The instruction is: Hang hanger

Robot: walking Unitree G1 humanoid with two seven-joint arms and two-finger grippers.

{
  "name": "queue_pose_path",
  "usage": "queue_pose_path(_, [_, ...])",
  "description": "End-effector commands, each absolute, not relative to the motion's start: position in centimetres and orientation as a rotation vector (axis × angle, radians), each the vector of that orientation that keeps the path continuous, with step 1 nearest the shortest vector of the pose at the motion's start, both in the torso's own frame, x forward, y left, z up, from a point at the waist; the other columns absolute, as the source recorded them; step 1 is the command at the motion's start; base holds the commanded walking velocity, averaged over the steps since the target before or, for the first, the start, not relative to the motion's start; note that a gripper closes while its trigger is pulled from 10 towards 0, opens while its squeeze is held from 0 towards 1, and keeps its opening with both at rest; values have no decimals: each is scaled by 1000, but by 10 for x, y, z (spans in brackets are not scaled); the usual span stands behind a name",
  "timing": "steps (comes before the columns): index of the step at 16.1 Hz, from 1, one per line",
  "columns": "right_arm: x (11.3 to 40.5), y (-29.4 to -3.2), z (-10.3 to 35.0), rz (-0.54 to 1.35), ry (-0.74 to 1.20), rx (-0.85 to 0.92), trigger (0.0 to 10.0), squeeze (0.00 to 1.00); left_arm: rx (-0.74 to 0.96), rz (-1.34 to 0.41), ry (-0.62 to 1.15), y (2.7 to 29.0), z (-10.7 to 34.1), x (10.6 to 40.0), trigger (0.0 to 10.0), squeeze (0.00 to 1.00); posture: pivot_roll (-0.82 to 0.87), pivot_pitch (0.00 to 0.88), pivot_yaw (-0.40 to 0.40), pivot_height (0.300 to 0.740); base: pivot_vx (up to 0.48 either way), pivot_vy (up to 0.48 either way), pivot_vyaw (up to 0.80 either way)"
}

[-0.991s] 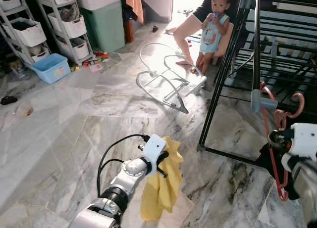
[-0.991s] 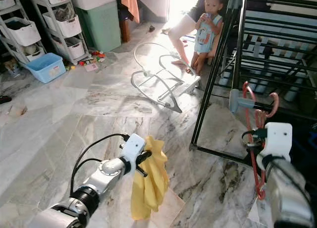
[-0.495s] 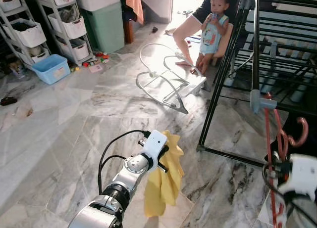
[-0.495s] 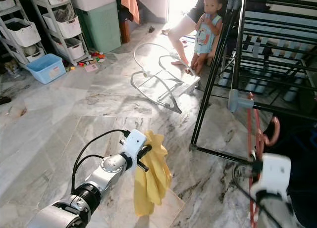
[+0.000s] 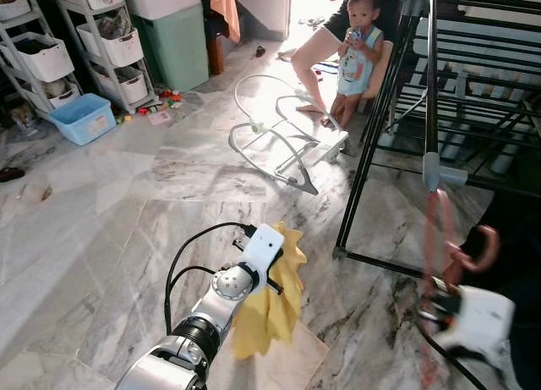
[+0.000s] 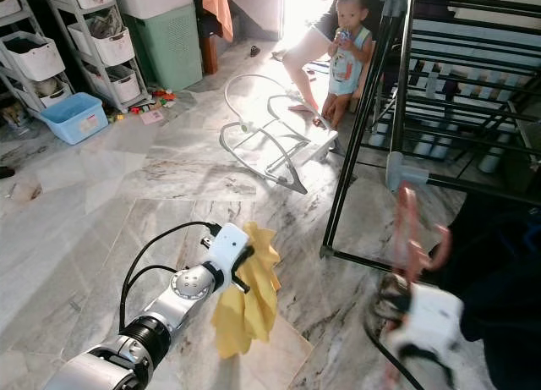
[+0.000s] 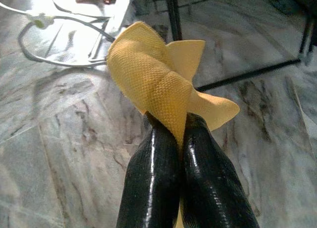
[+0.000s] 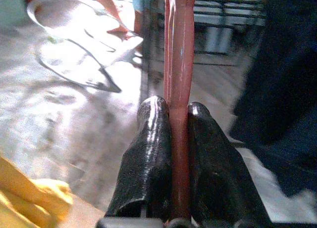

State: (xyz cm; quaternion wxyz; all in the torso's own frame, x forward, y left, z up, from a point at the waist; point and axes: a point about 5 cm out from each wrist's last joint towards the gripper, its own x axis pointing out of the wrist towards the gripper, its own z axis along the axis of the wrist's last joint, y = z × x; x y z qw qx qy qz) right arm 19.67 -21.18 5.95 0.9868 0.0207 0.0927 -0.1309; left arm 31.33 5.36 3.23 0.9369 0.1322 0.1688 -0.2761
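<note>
Right claw [image 8: 179, 154] clamped on the red hanger [image 8: 177, 65], both black fingers [image 8: 148, 154] pressed against its thin stem, seen clearly in the right wrist view. Hanger held low, beside the black drying rack [image 5: 427, 77], hook [image 5: 473, 248] near the dark cloth on the rack's side, not yet over any bar. Blurred in both eye views, so exact angle of the hook hard to tell.

Left claw [image 7: 179, 134] closed together on a yellow cloth [image 5: 270, 301], hanging free above the marble floor [image 5: 127, 204], well apart from the rack.

To do this step well, probably: bring the hanger to the yellow cloth in the left claw and put the cloth on it first, then raise the hanger until the hook stands above a free horizontal bar, turn the open side of the hook toward the bar, then lower gently until the bar carries the weight. Grip to be kept firm on the stem until then, because a thin stem can rotate between smooth fingers. Best to choose a bar away from the grey plastic joint [image 5: 438, 174] and away from the dark cloth, where the hook may catch.

A small child [image 5: 359, 47] and another person's leg [image 5: 317, 56] beyond the rack, near a white wire frame [image 5: 283, 132] on the floor; slow, short movements advisable.
</note>
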Motion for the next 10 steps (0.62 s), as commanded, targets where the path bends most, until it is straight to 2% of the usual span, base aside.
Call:
queue_pose_path(1, [200,-208,58,-248,179,32,10000,0,261,-544,306,51,43,321,10000,0,-18,0,-36,740,0,0,0])
queue_pose_path(5, [213,-189,68,-219,127,33,10000,0,232,-460,168,54,71,337,10000,0,8,0,-71,740,0,0,0])
queue_pose_path(8, [213,-193,74,-243,97,37,10000,0,178,-421,146,63,79,341,10000,0,21,0,-74,740,0,0,0])
queue_pose_path(10, [213,-193,75,-262,91,67,10000,0,211,-434,153,69,72,335,10000,0,27,0,-85,740,0,0,0])
